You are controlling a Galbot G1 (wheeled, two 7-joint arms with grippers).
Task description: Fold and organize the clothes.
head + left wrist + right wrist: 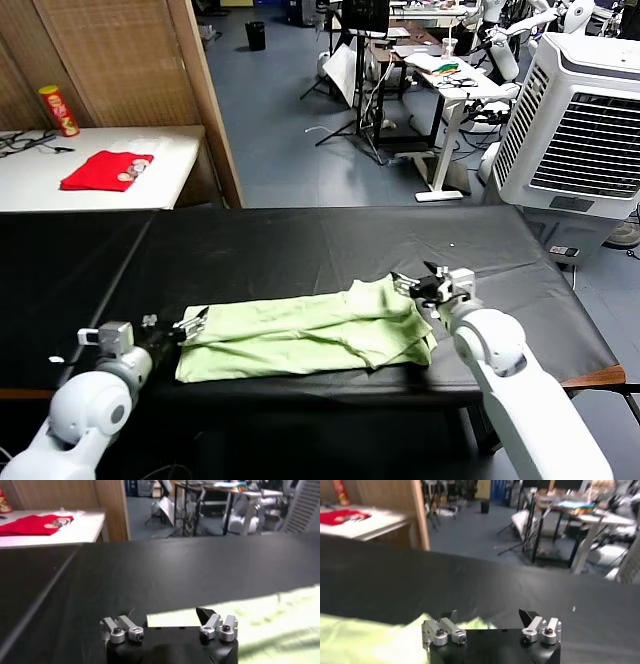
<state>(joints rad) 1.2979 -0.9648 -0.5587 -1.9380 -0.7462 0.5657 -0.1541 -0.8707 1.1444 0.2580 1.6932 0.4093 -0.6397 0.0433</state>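
Note:
The clothes, one pale mint-green shirt (pixel 300 335), lie folded into a long band near the front edge of the black table (pixel 300 245). My left gripper (pixel 192 322) stands open at the shirt's left end, low over the table; in the left wrist view the gripper (pixel 167 615) has the green cloth (pixel 240 615) just ahead of its spread fingers, with nothing held. At the shirt's upper right corner my right gripper (pixel 418 283) is open too. The right wrist view shows that gripper (pixel 489 615) wide apart, with the shirt (pixel 370 635) lying below and to one side.
A red cloth (pixel 105 170) and a tall snack can (pixel 58 110) sit on the white table at the back left. A wooden partition (pixel 210 100) stands behind the black table. A large white air cooler (pixel 580 130) is at the right.

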